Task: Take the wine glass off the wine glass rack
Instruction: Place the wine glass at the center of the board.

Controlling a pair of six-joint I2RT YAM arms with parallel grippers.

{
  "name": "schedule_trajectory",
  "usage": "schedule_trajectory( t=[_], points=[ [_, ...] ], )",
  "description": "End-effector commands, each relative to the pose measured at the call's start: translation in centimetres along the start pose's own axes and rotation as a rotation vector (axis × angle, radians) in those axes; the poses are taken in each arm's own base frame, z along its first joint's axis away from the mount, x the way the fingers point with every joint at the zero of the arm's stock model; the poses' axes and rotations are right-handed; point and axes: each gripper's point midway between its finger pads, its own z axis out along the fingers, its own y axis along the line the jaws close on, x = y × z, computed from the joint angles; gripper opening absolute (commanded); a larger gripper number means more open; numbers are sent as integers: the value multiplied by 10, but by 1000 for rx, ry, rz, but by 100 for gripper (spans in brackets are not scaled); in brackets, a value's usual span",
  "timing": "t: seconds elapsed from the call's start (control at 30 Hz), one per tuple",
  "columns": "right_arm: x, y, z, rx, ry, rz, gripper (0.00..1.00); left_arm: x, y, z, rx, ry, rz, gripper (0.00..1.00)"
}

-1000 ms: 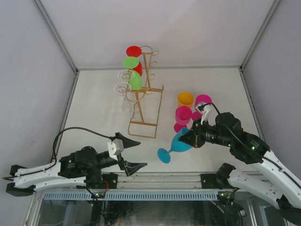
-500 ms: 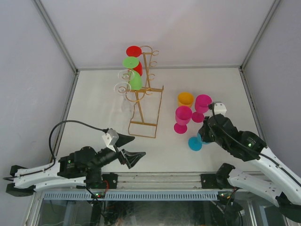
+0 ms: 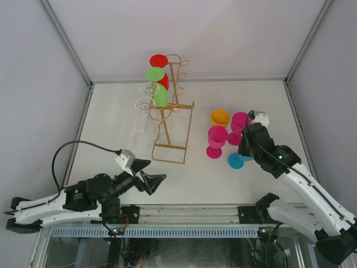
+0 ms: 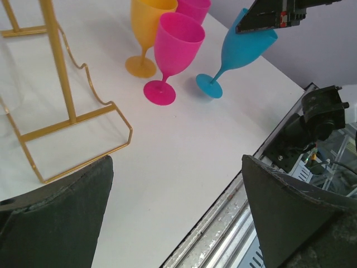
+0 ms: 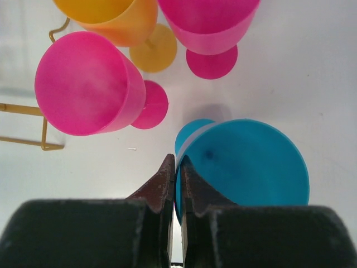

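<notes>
The gold wire wine glass rack [image 3: 174, 111] stands at the back left of the table; its loop base [image 4: 78, 120] shows in the left wrist view. On its left side hang a red wine glass [image 3: 159, 60], a green one [image 3: 155, 74] and two clear ones [image 3: 146, 89]. My right gripper [image 3: 246, 146] is shut on the rim of a blue wine glass [image 5: 251, 162], which is tilted with its foot [image 3: 235, 161] at the table beside the standing glasses. My left gripper [image 3: 152, 172] hangs open and empty over the front of the table, well short of the rack.
An orange glass [image 3: 220, 118] and two pink glasses [image 3: 217, 137] [image 3: 241, 121] stand upright just left of and behind the blue one. The table's front metal rail [image 4: 240, 212] lies under the left gripper. The enclosure walls close in at the left, back and right.
My right gripper has carried the blue glass from a low tilt at the front centre back and right, holding it tilted beside the pink glasses. The left gripper drifted slightly left and stayed open.
</notes>
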Motion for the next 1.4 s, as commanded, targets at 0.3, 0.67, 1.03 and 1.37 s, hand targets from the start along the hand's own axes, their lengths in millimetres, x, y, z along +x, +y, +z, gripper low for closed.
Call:
schedule_trajectory(
  t=[0.3, 0.67, 1.03, 1.37],
  points=[
    [-31, 23, 38, 9, -54, -93, 0, -3, -2, -11, -25, 76, -101, 100],
    [-27, 24, 57, 15, 9, -149, 0, -10, 0, -11, -46, 66, -87, 100],
    [-28, 29, 63, -5, 12, -180, 0, -6, 3, -14, -55, 79, -91, 100],
    [-37, 31, 67, 6, -6, -202, 0, -5, 5, -16, -62, 84, -95, 100]
  ],
)
